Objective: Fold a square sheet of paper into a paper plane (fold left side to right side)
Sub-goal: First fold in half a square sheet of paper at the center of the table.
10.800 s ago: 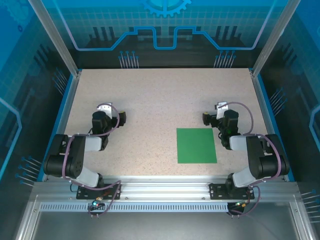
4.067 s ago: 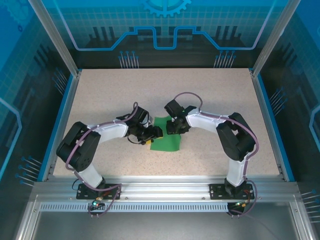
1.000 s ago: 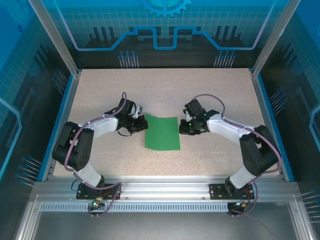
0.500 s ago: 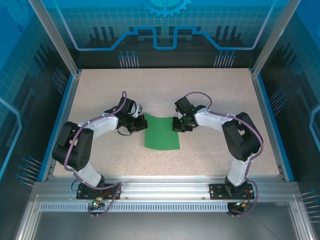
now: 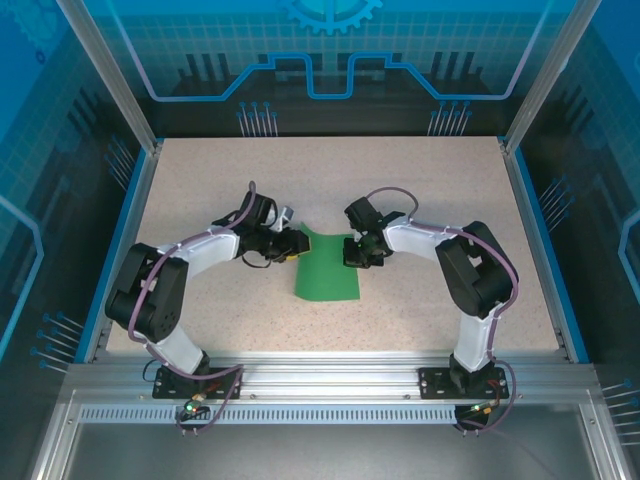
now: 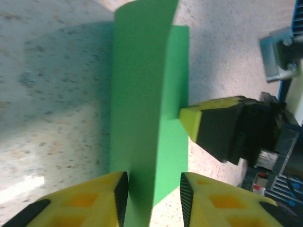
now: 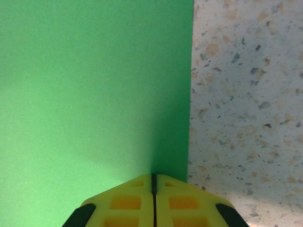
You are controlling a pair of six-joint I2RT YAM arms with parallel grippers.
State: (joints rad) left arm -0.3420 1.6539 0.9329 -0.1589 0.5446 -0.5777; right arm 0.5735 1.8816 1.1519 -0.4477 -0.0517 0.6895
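Observation:
The square sheet of paper [image 5: 326,272] is bright green and lies on the table between the two arms. Its left edge curls up off the table [image 6: 142,71]. My left gripper [image 5: 297,244] is at that raised edge, and its jaws [image 6: 153,182] stand open with the lifted paper between them. My right gripper [image 5: 358,250] is shut, with its tips [image 7: 153,177] down on the sheet [image 7: 94,85] just inside its right edge. Its yellow fingertip [image 6: 191,120] appears across the sheet in the left wrist view. The paper plane is not folded yet.
The speckled tabletop [image 5: 330,180] stretches out beyond and beside the sheet. Blue rails [image 5: 130,230] and glass walls bound it left, right and back. The arm bases sit on the aluminium frame [image 5: 330,380] at the near edge.
My left gripper went from wide open to partly open and moved right to the sheet's left edge, which now curls up. My right gripper slid left onto the sheet's right edge.

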